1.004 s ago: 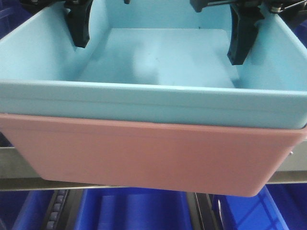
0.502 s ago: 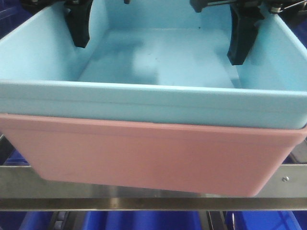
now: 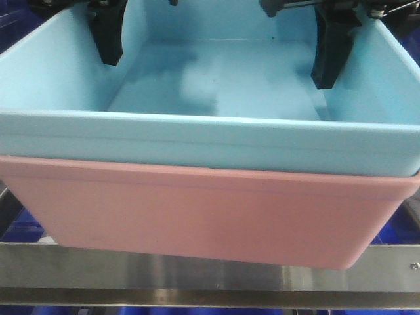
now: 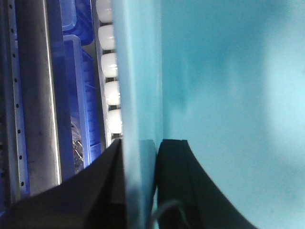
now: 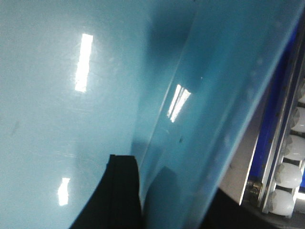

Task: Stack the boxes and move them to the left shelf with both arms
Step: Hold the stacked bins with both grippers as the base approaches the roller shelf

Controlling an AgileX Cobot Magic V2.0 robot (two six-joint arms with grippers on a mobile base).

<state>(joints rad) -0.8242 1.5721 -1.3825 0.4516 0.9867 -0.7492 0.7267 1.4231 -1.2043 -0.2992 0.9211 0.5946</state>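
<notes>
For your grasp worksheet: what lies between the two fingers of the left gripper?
The blue tub's side wall: the left wrist view shows one black finger outside it and one inside, so the left gripper pinches that wall.

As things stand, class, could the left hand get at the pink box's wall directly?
Probably not. The left hand straddles the blue box wall, and that box sits nested inside the pink box, covering its inside. Only the pink box's outer faces show, below the blue rim.

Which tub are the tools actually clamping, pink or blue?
The light blue tub, nested on top. Each tool pinches a side wall of it: left tool, right tool. The pink tub sits underneath.
</notes>
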